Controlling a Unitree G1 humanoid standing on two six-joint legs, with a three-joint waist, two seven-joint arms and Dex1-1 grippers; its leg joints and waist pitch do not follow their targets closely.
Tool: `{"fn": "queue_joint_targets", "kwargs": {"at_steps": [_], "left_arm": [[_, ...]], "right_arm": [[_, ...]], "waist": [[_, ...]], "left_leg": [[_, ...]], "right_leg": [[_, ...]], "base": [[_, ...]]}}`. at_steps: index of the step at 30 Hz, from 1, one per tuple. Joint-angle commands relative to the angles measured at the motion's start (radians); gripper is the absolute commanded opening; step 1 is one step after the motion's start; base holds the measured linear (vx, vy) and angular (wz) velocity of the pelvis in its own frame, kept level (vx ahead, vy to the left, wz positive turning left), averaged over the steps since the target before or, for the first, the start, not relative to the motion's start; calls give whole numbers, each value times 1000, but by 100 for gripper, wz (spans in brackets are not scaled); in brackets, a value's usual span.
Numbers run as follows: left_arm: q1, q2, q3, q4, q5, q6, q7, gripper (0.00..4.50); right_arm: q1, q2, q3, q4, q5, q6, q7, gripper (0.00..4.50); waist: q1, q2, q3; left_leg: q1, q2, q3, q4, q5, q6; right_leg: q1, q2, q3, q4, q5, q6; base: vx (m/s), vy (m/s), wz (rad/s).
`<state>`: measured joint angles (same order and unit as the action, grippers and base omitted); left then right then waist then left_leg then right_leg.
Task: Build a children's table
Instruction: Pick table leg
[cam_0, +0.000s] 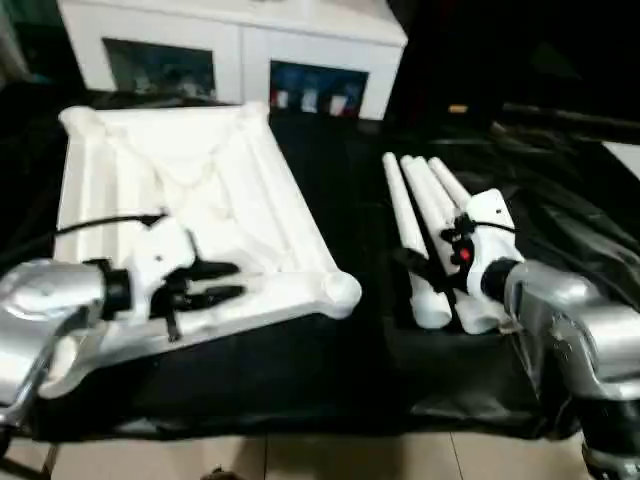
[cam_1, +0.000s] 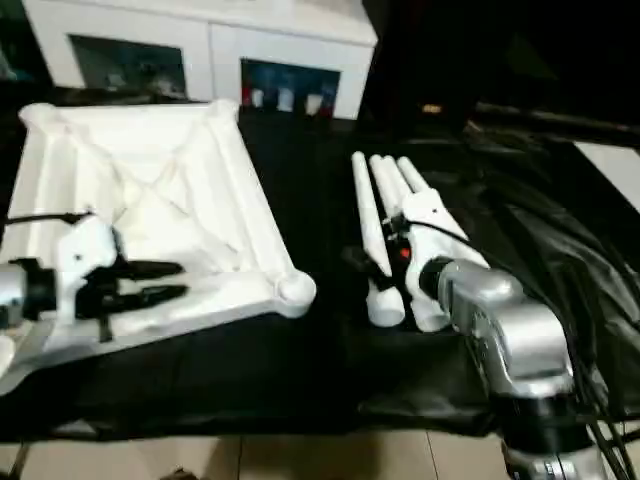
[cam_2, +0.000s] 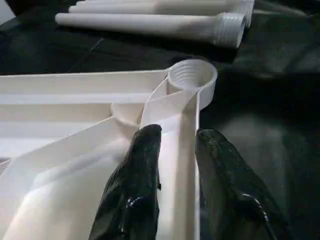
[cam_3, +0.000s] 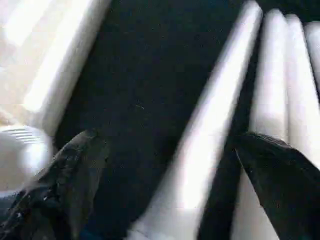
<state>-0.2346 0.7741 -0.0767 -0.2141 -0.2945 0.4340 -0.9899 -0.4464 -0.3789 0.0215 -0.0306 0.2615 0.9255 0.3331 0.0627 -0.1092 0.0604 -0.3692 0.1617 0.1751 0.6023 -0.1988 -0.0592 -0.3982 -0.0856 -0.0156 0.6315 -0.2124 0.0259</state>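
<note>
The children's table top (cam_0: 215, 175) lies upside down on the black cloth, ribbed side up, with a round threaded corner socket (cam_2: 192, 76) at its near right corner. My left gripper (cam_0: 222, 281) straddles the top's front rim just left of that socket; its black fingers (cam_2: 140, 185) stand apart on either side of the rim wall. To the right, white tapered legs (cam_0: 420, 215) lie side by side, threaded ends toward me. My right gripper (cam_3: 170, 150) hangs wide open over the legs' near ends, one leg (cam_3: 215, 115) between its fingers, not gripped.
A white cabinet (cam_0: 230, 40) with glass doors stands behind the work table. The black cloth (cam_0: 340, 360) is wrinkled at the right and ends at the front edge above a tiled floor (cam_0: 330, 460).
</note>
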Motion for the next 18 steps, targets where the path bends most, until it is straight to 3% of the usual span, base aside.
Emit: {"fn": "queue_joint_targets", "kwargs": {"at_steps": [1,6,8,9,12,18], "left_arm": [[-23,-35,-62,-70,4,36,26,140],[-42,-67,-103,-112,18,81,46,140],[-48,-80,-106,-116,17,86,57,140],[-56,-91,-116,-100,30,72,63,140],[-63,-100,-128,-91,36,68,65,140],[-94,-120,-156,-79,47,73,66,140]], "right_arm": [[-65,28,-8,104,-7,29,-52,450],[-137,64,-32,231,-21,52,-99,450],[-154,78,-40,270,-25,62,-99,450],[-176,91,-45,323,-17,65,-82,450],[-203,93,-26,386,-24,51,-68,450],[-276,132,-2,560,-34,2,-55,450]], "waist": [[0,19,-47],[1,15,-49],[5,9,-49],[3,4,-50],[2,9,-49],[2,3,-53]], "left_leg": [[19,48,-11,-84,-120,-67],[14,47,-5,-77,-42,-67],[13,45,-3,-76,-26,-65],[13,45,-2,-75,-24,-63],[15,49,-4,-78,-50,-69],[15,50,-3,-77,-57,-70]], "right_leg": [[31,-42,29,-57,-63,-200],[39,-34,31,-48,47,-204],[42,-30,32,-49,72,-197],[43,-29,32,-49,72,-197],[41,-32,30,-51,19,-205],[40,-34,30,-50,3,-203]], "base": [[0,0,0],[0,0,0],[0,0,0],[0,0,0],[0,0,0],[0,0,0]]}}
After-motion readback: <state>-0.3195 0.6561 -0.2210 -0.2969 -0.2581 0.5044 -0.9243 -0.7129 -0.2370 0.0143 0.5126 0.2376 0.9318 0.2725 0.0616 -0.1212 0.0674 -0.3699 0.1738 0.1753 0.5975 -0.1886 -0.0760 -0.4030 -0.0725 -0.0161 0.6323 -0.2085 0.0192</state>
